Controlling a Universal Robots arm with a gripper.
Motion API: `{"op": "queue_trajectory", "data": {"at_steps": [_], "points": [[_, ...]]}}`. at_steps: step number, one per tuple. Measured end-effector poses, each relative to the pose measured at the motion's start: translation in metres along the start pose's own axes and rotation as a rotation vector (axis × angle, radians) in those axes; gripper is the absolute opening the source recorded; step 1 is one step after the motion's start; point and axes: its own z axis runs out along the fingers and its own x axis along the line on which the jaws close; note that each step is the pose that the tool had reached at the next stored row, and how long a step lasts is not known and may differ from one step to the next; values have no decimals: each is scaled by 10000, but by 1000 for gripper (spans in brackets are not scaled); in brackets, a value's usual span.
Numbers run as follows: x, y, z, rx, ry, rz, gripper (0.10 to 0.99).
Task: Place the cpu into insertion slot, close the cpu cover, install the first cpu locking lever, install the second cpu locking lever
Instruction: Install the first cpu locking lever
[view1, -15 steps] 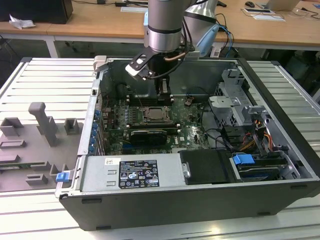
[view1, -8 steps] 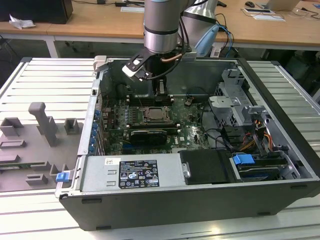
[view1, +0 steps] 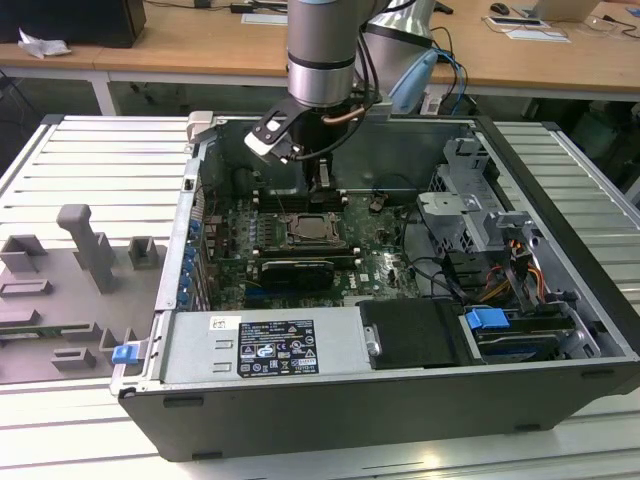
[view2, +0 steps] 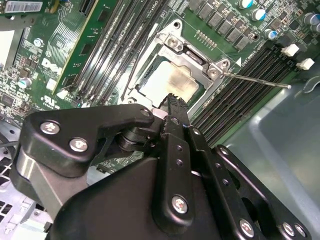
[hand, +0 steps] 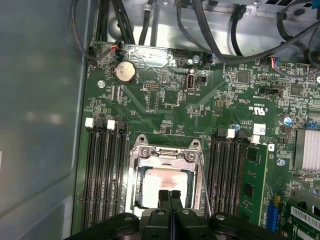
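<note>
The cpu (hand: 159, 181) (view2: 172, 82), its pale metal top up, lies in the insertion slot (view1: 312, 228) on the green board. The silvery cpu cover (hand: 141, 170) (view2: 197, 56) lies flat around it as a frame. One thin locking lever (view2: 256, 80) sticks out free over the black memory slots. Another lever (view2: 134, 62) runs along the opposite side of the socket. My gripper (hand: 169, 194) (view2: 172, 100) (view1: 322, 185) hangs just above the cpu's near edge, fingers shut together with nothing between them.
Long black memory slots (hand: 102, 170) (hand: 227, 170) flank the socket on both sides. Cables (hand: 150, 20) hang along the case wall beyond the board. A drive cage (view1: 470, 200) and a power supply (view1: 265, 345) fill the case's other parts. A grey fixture tray (view1: 70, 290) lies outside the case.
</note>
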Motion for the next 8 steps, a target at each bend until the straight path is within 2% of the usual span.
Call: {"op": "queue_trajectory", "data": {"at_steps": [8], "points": [[0, 1, -15, -6, -82, -471, 106]]}}
